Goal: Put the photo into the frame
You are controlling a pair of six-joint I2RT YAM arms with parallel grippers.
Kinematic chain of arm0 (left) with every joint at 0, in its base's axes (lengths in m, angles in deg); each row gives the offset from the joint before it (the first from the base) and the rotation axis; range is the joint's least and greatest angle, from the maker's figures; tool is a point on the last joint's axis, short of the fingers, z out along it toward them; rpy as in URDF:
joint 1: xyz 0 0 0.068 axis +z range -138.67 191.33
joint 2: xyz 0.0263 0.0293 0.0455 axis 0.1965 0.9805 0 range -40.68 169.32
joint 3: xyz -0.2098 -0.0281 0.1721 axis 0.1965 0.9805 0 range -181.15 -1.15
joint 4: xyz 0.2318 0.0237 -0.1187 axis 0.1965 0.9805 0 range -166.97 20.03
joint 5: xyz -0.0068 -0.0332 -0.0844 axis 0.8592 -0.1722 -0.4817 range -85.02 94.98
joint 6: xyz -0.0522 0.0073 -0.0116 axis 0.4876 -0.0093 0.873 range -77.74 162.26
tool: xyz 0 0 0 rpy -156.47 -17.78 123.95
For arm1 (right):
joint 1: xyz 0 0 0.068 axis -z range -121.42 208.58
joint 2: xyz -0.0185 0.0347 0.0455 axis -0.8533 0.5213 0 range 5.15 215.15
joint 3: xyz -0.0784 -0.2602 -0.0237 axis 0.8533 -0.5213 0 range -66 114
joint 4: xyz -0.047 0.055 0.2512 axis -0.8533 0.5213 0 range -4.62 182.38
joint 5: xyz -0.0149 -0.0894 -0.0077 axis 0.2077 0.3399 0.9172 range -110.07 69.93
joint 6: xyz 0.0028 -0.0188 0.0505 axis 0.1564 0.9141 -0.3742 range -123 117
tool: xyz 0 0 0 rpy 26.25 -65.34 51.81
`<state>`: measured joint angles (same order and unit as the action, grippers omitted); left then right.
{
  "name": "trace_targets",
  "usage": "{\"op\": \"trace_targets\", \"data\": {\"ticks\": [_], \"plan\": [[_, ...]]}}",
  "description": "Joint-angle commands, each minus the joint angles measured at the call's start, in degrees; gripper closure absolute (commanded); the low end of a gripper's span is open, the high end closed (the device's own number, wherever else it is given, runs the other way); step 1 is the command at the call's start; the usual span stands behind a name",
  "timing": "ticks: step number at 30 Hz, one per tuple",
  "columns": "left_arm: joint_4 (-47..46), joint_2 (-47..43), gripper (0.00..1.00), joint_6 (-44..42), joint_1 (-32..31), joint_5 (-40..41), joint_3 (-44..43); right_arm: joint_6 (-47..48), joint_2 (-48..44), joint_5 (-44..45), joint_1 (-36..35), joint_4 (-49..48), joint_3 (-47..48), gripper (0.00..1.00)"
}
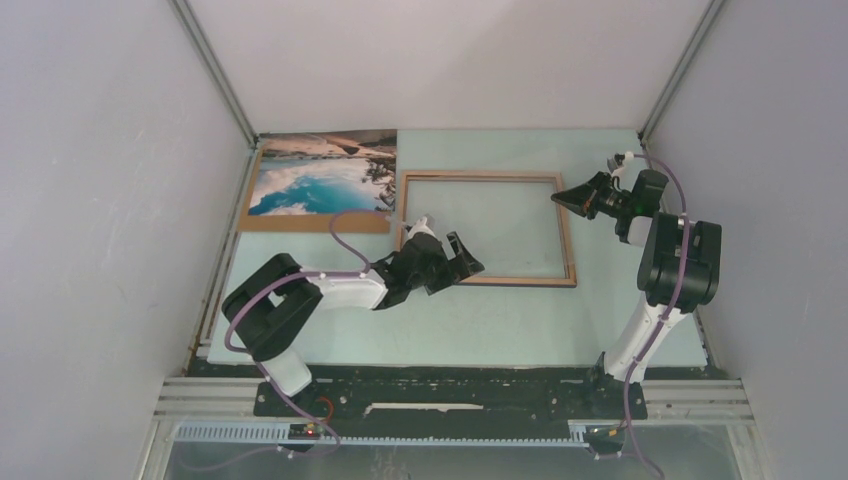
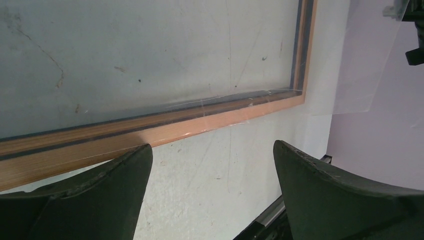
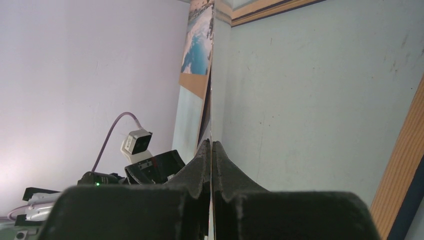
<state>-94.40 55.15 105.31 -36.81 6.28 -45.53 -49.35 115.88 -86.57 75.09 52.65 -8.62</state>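
Got the left claw spread wide with nothing in it, hanging just over the near wooden rail of the frame. Got the right claw pinched tight on the edge of a clear sheet, held up by the frame's right end. Can see pale green table through the frame. Spotted the photo outside it, face up on a brown board at the far left, just beside the frame.
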Motion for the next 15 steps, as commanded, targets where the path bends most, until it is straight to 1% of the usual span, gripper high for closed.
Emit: {"op": "trace_targets", "data": {"ticks": [1,7,15], "plan": [[-0.44,0.67,0.00,0.36,1.80,1.29,-3.32,1.14,-2.25,-1.30,0.10,-0.61,1.65,1.00],[0.22,0.19,0.00,-0.41,2.88,1.21,-4.47,1.00,-2.00,-1.48,0.02,-0.83,1.63,1.00],[-0.88,2.38,0.00,1.67,4.61,-0.86,-5.01,-0.13,-1.23,-0.96,-0.75,-2.23,1.62,1.00]]}}
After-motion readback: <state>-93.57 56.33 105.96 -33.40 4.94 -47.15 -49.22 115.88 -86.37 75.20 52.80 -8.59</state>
